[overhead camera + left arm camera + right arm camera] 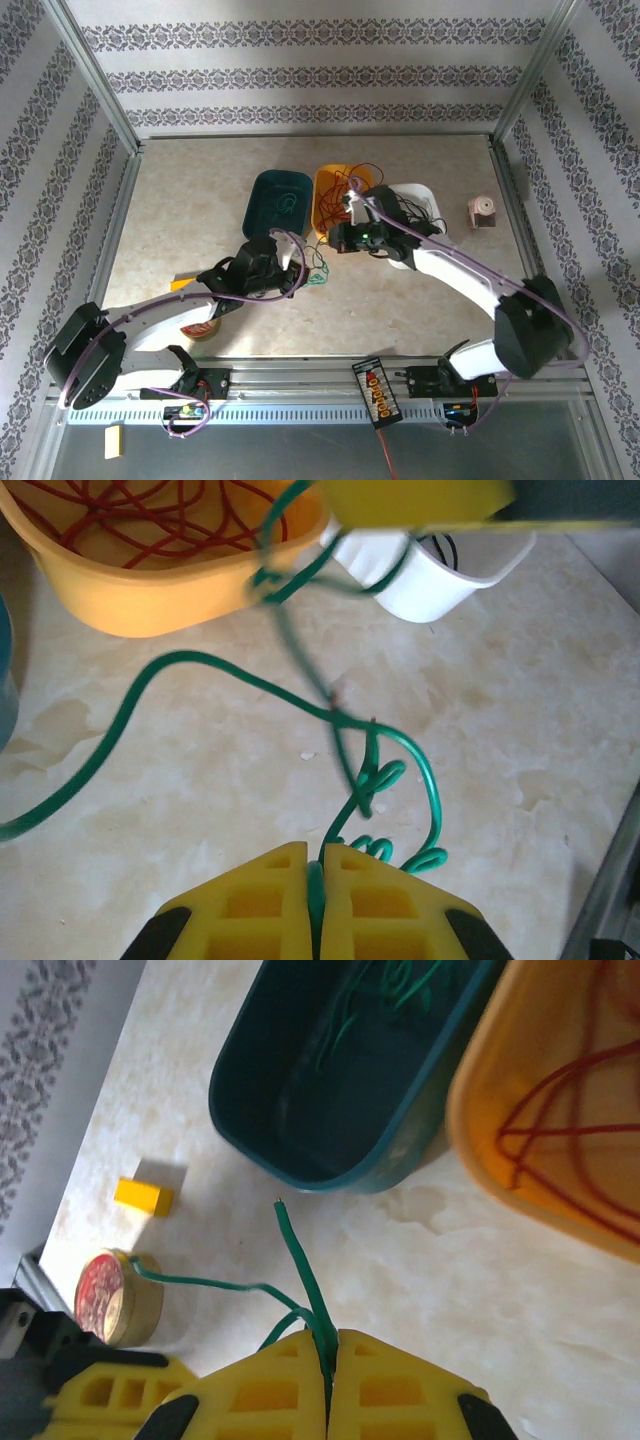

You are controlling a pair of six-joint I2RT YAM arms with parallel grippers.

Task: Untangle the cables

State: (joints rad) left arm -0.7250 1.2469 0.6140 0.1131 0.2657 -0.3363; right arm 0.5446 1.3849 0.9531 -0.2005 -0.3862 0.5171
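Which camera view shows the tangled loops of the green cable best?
The left wrist view: the green cable twists into loops close to the lens. The top external view gives a tiny squiggle; the right wrist view, its straight free end.

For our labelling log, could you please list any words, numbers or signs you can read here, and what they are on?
No text can be read.
On the round tin, the red lid's print is too blurred.
On the connector board, any markings are too small.
On the green cable, no lettering is visible.
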